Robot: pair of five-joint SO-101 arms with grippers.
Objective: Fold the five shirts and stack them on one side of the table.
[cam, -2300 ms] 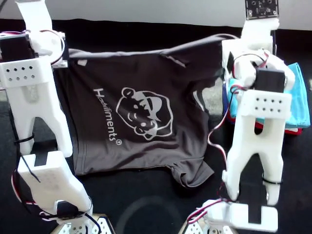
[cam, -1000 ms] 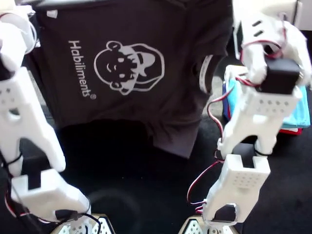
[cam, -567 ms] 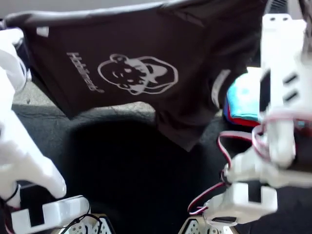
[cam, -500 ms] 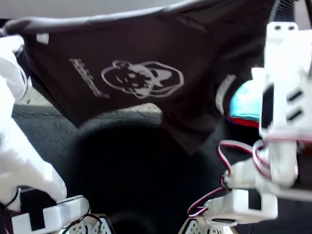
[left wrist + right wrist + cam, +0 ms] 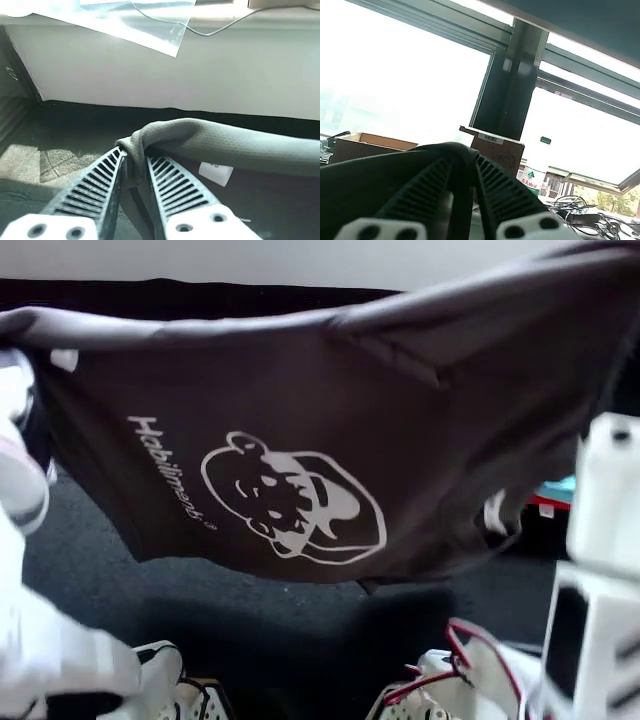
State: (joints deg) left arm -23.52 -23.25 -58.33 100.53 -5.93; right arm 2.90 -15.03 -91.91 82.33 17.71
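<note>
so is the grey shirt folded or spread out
Spread, not folded: the shirt hangs open in the air, its edge pinched by the left pincer and right pincer.

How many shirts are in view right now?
3. A dark grey printed shirt held aloft; slivers of a light blue shirt and a red shirt show below its right edge. More may be hidden.

left tool (image 5: pixel 134 159) pinching grey shirt (image 5: pixel 210 145) edge, white tag (image 5: pixel 216 171)

Likely a lab or workroom: large windows (image 5: pixel 395 75), a cardboard box (image 5: pixel 367 143) and tangled cables (image 5: pixel 582 211) in the background.
</note>
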